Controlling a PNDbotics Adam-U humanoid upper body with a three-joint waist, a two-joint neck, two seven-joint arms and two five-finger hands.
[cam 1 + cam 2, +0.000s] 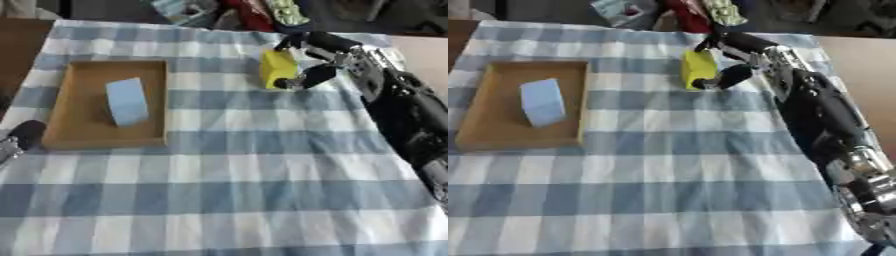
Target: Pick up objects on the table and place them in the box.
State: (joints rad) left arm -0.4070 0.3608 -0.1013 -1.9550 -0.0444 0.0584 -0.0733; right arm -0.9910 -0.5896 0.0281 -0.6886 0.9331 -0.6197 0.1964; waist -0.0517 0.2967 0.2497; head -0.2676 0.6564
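The right hand (741,57) reaches in from the right across the blue and white checked cloth (667,165), its fingers (732,42) and thumb (726,77) closed around a yellow block (697,67) near the far edge of the table. Well to the left of it lies a shallow brown box (487,122), and a pale blue block (542,102) sits inside it, tilted a little. The black and silver arm (824,125) runs down the right side, and some blurred clutter (667,10) shows beyond the far edge of the cloth.
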